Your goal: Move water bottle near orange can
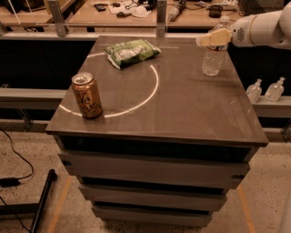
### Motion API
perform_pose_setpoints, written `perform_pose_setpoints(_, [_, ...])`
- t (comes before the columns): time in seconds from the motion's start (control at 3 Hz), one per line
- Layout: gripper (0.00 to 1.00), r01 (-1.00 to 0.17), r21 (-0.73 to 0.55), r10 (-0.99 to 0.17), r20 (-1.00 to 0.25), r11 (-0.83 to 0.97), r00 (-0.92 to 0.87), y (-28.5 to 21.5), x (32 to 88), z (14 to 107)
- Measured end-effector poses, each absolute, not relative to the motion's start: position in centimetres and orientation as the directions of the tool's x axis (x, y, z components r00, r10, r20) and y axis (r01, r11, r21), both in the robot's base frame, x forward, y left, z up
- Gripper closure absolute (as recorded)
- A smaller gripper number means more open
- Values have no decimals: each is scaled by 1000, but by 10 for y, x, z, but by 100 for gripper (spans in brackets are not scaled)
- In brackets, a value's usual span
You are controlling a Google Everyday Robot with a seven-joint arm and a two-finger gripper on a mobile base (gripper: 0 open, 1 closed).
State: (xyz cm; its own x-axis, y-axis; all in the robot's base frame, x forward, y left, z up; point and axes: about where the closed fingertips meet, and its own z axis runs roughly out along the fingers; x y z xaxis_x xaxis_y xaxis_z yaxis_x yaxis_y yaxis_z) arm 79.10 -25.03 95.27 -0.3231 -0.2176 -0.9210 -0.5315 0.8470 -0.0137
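The water bottle stands upright at the table's far right. It is clear and ribbed, and its cap shows just above my gripper. The orange can stands upright near the front left edge, on a white arc line, far from the bottle. My gripper comes in from the right on a white arm. Its cream-coloured end lies across the bottle's neck and hides it. I cannot tell whether it touches the bottle.
A green-and-white snack bag lies at the far middle of the dark table. Two small bottles stand on a low ledge to the right. A cluttered bench runs behind the table.
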Motion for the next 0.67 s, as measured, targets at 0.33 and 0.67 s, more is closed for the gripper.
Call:
perform_pose_setpoints(0.33, [47, -547, -22, -250, -904, 837, -347, -239, 795, 945])
perform_pose_setpoints(0.67, [78, -575, -20, -283, -884, 818, -373, -229, 789, 944])
